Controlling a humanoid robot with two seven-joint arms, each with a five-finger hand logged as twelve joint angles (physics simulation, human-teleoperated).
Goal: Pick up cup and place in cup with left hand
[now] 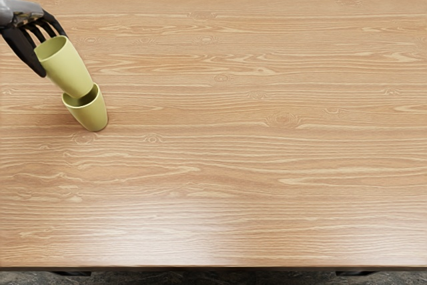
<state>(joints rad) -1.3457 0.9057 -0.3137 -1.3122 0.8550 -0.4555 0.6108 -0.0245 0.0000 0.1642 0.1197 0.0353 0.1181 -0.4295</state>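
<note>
the left hand [24,19] grips the upper cup [70,70]. its base overlaps the mouth of the lower cup [95,115] (both yellow-green)

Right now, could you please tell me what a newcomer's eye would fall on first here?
First, the yellow-green upper cup, held by the left hand near the picture's left edge, its base at the mouth of the matching lower cup. Next, the wood-grained table filling most of the view, shining brightly along its near side.
</note>
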